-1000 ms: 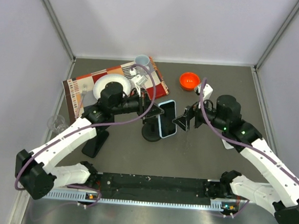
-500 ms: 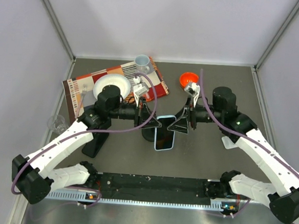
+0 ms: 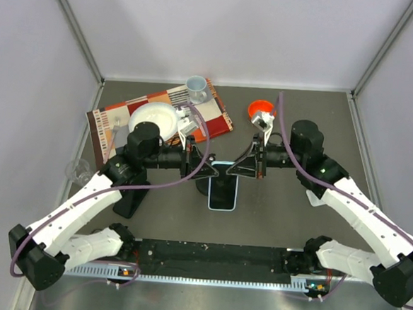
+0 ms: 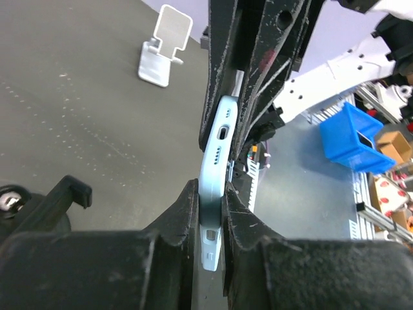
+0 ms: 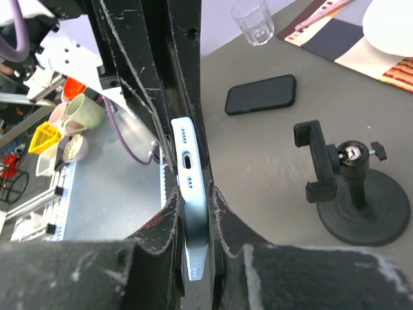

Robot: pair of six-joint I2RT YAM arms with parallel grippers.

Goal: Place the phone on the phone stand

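A light-blue phone [image 3: 223, 189] hangs in the air at the table's middle, screen up, held from both sides. My left gripper [image 3: 207, 171] is shut on its left edge, and the left wrist view shows the phone [image 4: 218, 152] squeezed between the pads of that gripper [image 4: 210, 195]. My right gripper [image 3: 246, 168] is shut on the opposite edge, with the phone [image 5: 191, 169] clamped between the jaws of the right gripper [image 5: 193, 197]. The black phone stand [image 5: 352, 188], with a round base and a clamp, stands on the table just below and left of the phone [image 3: 202, 186], mostly covered by it.
A small white stand [image 4: 164, 46] sits to the right on the table. A second, black phone [image 3: 132, 199] lies at the left, near a glass [image 3: 78, 169]. At the back are a placemat [image 3: 113, 120] with a white plate [image 3: 154, 116], a cup [image 3: 195, 88] and an orange bowl [image 3: 258, 110].
My right gripper has closed onto the phone's right edge. Both arms shifted, and the phone has come slightly nearer, still flat over the black stand.
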